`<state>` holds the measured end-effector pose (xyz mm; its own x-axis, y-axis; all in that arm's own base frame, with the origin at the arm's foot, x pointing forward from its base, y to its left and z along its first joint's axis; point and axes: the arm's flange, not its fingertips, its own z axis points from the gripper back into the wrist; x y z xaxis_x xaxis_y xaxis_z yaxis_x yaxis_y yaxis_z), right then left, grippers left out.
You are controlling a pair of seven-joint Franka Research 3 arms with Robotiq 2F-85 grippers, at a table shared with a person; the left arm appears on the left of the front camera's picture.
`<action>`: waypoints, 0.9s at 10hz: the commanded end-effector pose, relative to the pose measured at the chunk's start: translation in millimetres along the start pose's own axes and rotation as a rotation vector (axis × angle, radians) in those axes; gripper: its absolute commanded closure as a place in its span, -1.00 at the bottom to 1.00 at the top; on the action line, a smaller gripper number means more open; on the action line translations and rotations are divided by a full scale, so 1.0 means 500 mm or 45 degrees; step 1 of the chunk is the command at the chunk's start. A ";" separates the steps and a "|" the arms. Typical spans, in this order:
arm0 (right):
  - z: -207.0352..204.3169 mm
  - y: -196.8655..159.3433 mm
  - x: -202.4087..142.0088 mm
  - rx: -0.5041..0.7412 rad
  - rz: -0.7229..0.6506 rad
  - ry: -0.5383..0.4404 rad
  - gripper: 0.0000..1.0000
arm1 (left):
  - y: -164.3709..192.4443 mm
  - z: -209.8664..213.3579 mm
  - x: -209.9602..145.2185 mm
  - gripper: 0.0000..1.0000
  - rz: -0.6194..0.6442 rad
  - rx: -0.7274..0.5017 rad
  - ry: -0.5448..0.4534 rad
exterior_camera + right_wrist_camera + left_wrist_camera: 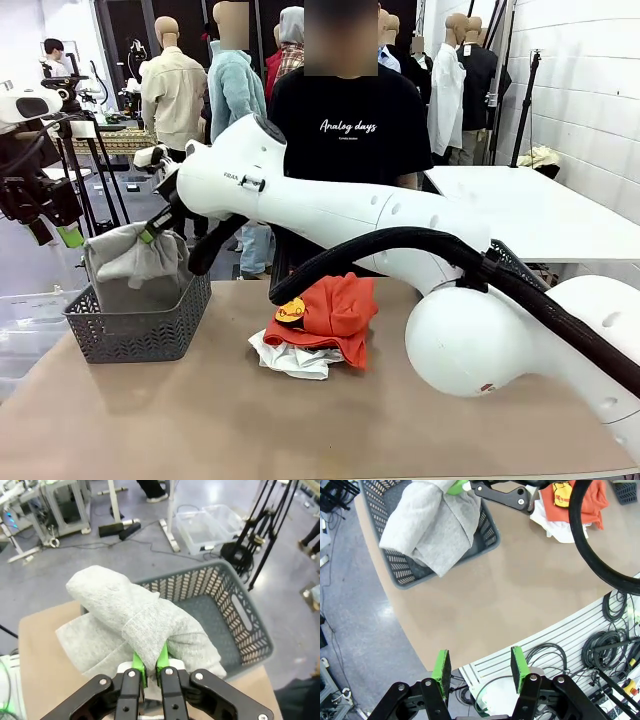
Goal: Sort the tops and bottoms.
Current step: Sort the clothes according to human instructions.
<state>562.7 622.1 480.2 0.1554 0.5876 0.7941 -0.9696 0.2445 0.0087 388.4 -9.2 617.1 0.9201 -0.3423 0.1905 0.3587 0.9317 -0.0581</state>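
right jaws pinched tight on the grey top (135,615), hanging over the basket (140,335) at 9 o'clock; left jaws half open, empty. I'd go lower before letting go so nothing drapes the rim

White script reading "Analog days" is running across the chest of the person's black T-shirt (348,125), upper middle of the front view; a smaller line beneath it is showing too small to read. Dark letters "FRAN" are showing on the white right arm (300,205), left of centre. The yellow graphic on the orange top (338,305) is carrying marks too blurred to read.
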 end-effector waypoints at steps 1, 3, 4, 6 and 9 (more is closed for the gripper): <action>-0.283 -0.223 0.310 -0.047 -0.002 0.084 1.00 | 0.000 0.001 -0.003 -0.27 0.002 0.010 0.010; -0.305 -0.228 0.305 -0.099 0.015 0.128 1.00 | 0.000 0.001 -0.003 -0.27 0.002 0.010 0.010; -0.312 -0.232 0.300 -0.123 0.031 0.118 1.00 | 0.000 0.001 -0.003 -0.27 0.002 0.010 0.010; -0.318 -0.240 0.299 -0.142 0.080 0.096 0.46 | 0.000 0.001 -0.003 -0.27 0.002 0.010 0.010; -0.291 -0.228 0.310 -0.176 0.144 0.047 -0.74 | 0.000 0.001 -0.003 -0.27 0.002 0.010 0.010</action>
<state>566.0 625.1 463.6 0.0886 0.6485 0.7560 -0.9510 0.2808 -0.1293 388.4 -9.2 617.1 0.9201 -0.3423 0.1905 0.3587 0.9317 -0.0581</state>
